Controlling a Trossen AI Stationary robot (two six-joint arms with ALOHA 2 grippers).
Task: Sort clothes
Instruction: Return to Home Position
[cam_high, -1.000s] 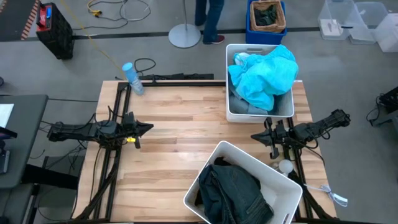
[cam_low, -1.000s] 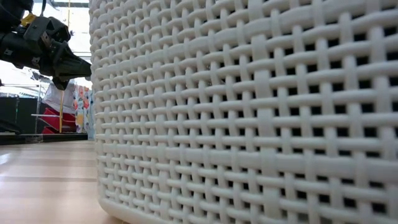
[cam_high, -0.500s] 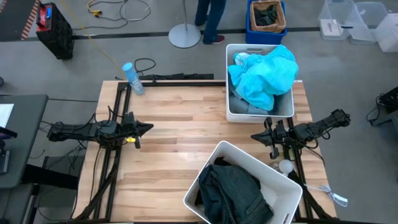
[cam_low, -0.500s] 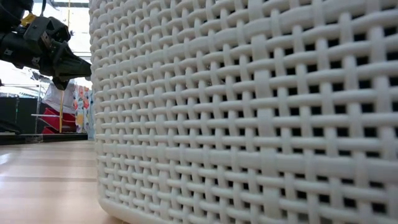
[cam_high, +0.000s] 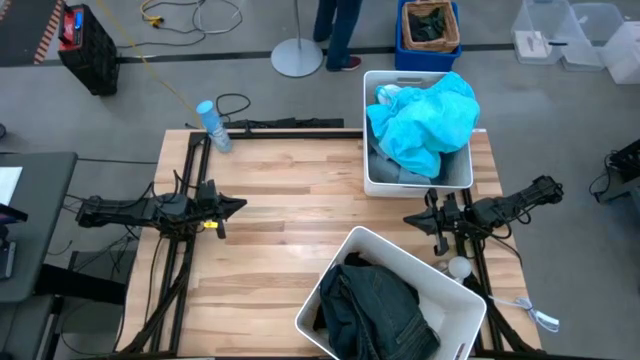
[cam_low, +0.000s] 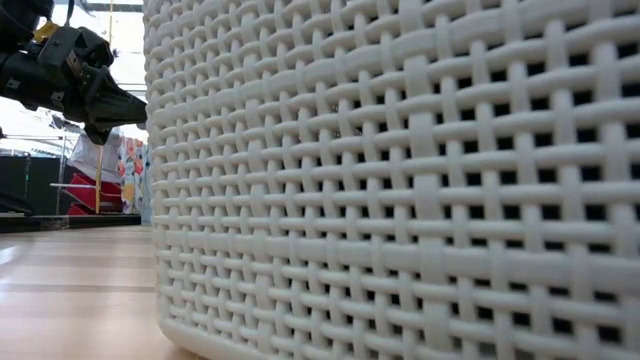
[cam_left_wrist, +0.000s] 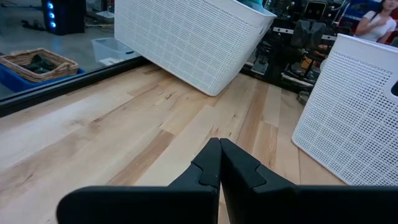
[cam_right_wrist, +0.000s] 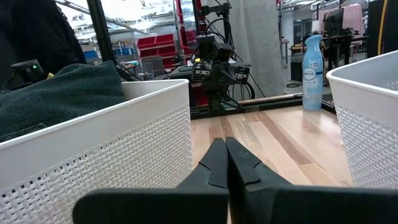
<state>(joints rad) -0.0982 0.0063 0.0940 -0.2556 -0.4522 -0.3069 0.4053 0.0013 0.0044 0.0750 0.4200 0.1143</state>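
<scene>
High view: turquoise top (cam_high: 425, 120) heaped in white bin (cam_high: 400, 77), upper right; dark jeans (cam_high: 375, 310) in second bin (cam_high: 420, 262), bottom centre. Nothing lies loose; sorting looks complete. Left wrist view: left gripper (cam_left_wrist: 219, 144) pinched together, empty. Right wrist view: right gripper (cam_right_wrist: 224, 142) likewise closed, empty.

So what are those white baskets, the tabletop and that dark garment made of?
The white lattice baskets look like matte moulded plastic, given the uniform woven pattern. The tabletop seems wooden planks: grain and seams show. The dark greenish-black garment looks like denim, thick-folded.
</scene>
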